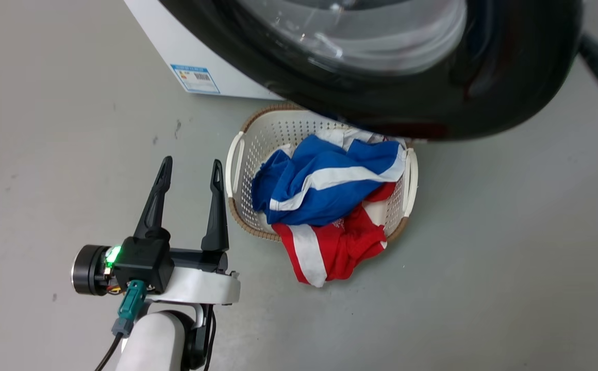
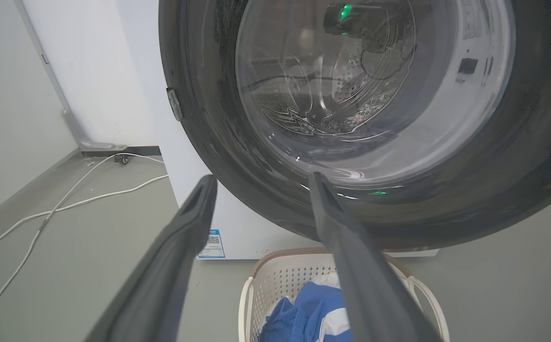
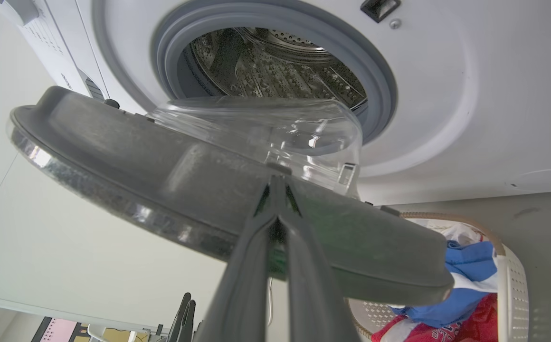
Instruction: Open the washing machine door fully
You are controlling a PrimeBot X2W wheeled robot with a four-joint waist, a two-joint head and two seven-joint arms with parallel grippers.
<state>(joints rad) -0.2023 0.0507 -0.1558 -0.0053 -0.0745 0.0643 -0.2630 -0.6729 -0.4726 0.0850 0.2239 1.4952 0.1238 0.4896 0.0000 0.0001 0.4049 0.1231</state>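
The washing machine door [image 3: 161, 190] juts outward, right fingers [image 3: 247, 266] closed against it, left fingers [image 1: 217, 206] spread empty (label [image 1: 196, 78] illegible).

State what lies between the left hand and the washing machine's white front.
Only bare grey floor, seen in the head view, separates left hand from washing machine.

The left gripper [image 1: 192, 172] is held with its two dark fingers spread wide apart, pointing up the head view. A green light [image 1: 113, 255] is lit at its wrist, above the pale forearm [image 1: 154, 340]. The right gripper [image 3: 275, 183] is seen with its fingers brought together at the tips.
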